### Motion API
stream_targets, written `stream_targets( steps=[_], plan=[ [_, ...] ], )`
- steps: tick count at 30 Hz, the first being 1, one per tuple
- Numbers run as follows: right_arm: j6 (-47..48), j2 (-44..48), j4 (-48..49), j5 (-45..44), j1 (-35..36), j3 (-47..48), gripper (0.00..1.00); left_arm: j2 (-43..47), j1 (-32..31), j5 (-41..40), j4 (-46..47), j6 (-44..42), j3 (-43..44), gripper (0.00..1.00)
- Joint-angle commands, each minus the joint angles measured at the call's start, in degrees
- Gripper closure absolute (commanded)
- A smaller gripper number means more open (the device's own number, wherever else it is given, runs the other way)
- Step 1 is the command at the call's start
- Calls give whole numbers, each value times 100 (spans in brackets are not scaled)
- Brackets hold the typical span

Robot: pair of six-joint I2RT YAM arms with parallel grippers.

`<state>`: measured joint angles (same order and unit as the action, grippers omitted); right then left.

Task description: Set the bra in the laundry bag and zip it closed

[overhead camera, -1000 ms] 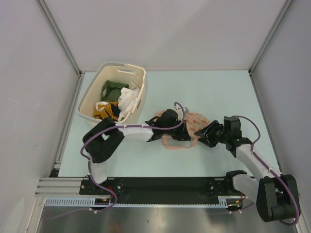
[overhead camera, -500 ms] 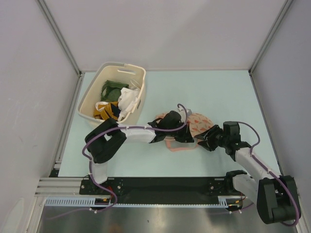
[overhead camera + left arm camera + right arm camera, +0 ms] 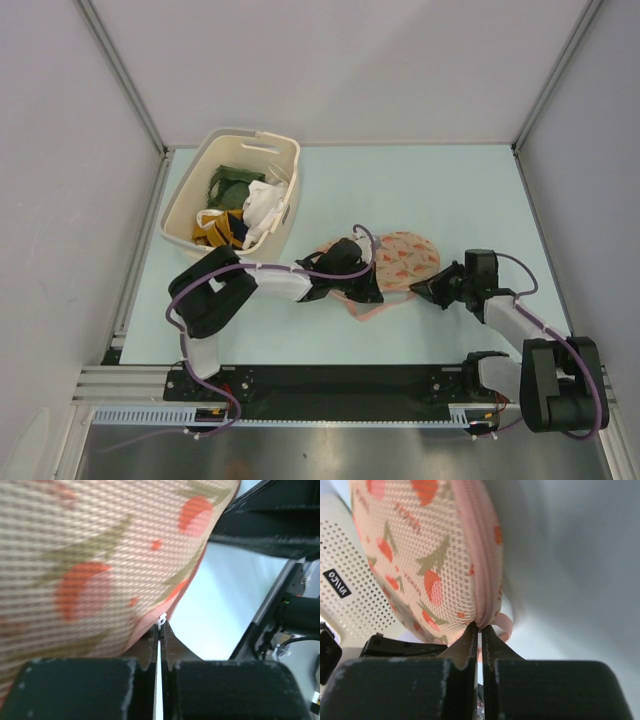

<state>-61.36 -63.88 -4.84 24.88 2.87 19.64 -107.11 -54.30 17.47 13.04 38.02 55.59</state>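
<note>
The bag (image 3: 400, 256) is lying on the table (image 3: 450, 190) between the arms. The left gripper (image 3: 160, 631) is pinching what looks like the white zip pull (image 3: 161, 621). The right gripper (image 3: 480, 630) is pinching the bag's seam beside the loop (image 3: 504, 624). The bra is not showing and is probably inside. The tiny pull could be slipping out if it is tugged sideways.

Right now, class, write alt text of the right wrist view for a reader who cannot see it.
The right fingers, almost closed, pinch the pink zip edge of a leaf-print mesh bag, just beside its pink loop. Part of a cream perforated basket shows at the left, behind the bag.
</note>
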Motion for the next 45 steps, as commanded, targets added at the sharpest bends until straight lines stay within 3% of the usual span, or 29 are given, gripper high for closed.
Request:
stream_targets(
  steps=[1, 13, 16, 19, 21, 26, 29, 34, 45],
  plan=[
    [449, -230, 159, -239, -400, 251, 100, 673, 183, -173, -134, -400, -277, 100],
    [1976, -1003, 159, -89, -1122, 979, 100, 1658, 816, -394, -732, -1270, -1226, 100],
    [2512, -1373, -461, 244, -1061, 1496, 100, 1623, 816, -43, -584, -1236, -1182, 100],
    [2743, -997, -1208, -44, -789, 1648, 71, 1527, 746, 142, -311, -990, -1104, 100],
    [2674, -393, -1553, -238, -692, 1622, 64, 1378, 658, 212, -144, -814, -954, 100],
    [1929, 875, -1960, 234, -446, 1193, 41, 1017, 342, 300, -21, -568, -436, 100],
    [1026, 1210, -1469, 718, 10, 832, 40, 841, 201, 327, 58, -410, -190, 100],
    [363, 1194, -670, 368, 942, 410, 41, 604, -53, 371, 138, -216, 170, 100],
    [98, 666, 159, 228, 1075, 102, 50, 454, -353, 300, 111, -137, 259, 100]
  ],
)
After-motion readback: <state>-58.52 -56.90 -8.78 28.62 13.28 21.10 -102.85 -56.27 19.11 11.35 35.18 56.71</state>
